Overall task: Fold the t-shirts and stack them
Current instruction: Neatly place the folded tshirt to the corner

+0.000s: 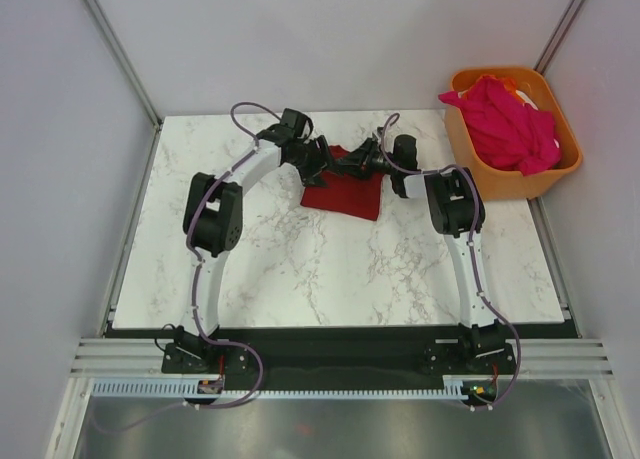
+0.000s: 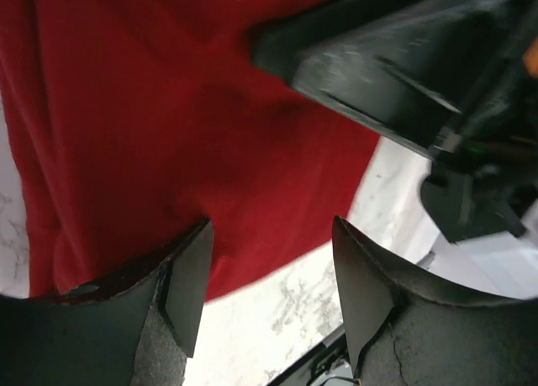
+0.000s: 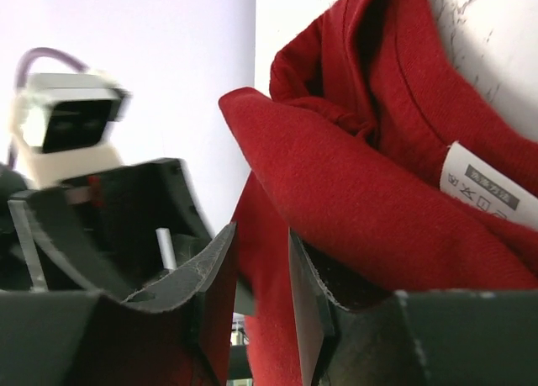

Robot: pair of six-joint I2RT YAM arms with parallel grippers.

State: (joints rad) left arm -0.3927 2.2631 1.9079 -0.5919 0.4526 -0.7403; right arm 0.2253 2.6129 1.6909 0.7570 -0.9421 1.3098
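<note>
A dark red t-shirt (image 1: 343, 187) lies partly folded on the white marbled desk (image 1: 300, 269), toward the far middle of it, with both arms bent in over its far edge. The left gripper (image 1: 325, 157) hangs over the shirt's far left part. In its wrist view the left fingers (image 2: 187, 277) are spread wide, with red cloth and a strip of desk showing in the gap, and nothing is caught between them.

The right gripper (image 1: 362, 162) sits at the shirt's far right part, close to the left one. In the right wrist view its fingers (image 3: 220, 277) are drawn close together with only a narrow gap, and a fold of the red cloth passes through that gap, so they appear to be pinching the shirt's edge. Beside them the collar bunches up, and a small white neck label (image 3: 487, 194) shows inside it.

A bright pink t-shirt (image 1: 508, 127) is heaped in an orange tub (image 1: 520, 178) at the far right corner, well apart from the red one.
</note>
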